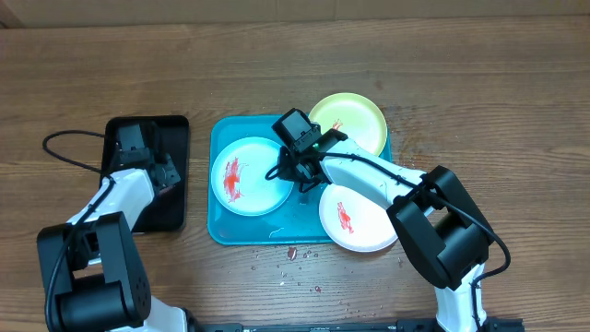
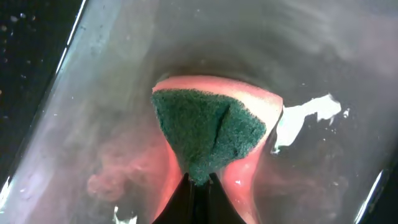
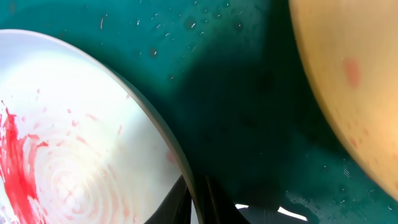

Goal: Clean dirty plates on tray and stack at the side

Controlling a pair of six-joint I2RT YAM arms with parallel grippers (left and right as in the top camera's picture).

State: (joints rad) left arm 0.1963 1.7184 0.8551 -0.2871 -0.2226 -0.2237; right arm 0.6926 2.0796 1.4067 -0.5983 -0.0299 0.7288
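**Right gripper (image 3: pixel 196 184) gripping the light-blue plate (image 1: pixel 247 175) on the tray (image 1: pixel 229 231); left gripper (image 2: pixel 198 182) holding a sponge (image 2: pixel 208 134).**

The light-blue plate is lying in the left half of the turquoise tray, carrying a red smear left of its centre. The right gripper's fingers are pinching its right edge, with the rim running between them. The yellow-green plate (image 1: pixel 355 120) is sitting at the tray's far right corner and overlapping the rim. The pinkish-white plate (image 1: pixel 359 226), also smeared red, is resting at the near right corner and overhanging the tray's edge. To the left, the left gripper is clamping a folded green-and-pink sponge inside the black tray (image 1: pixel 175 129), which is holding cloudy, pink-tinged water. Red specks (image 1: pixel 291 253) are lying on the wooden table (image 1: pixel 479 74) just near of the turquoise tray.
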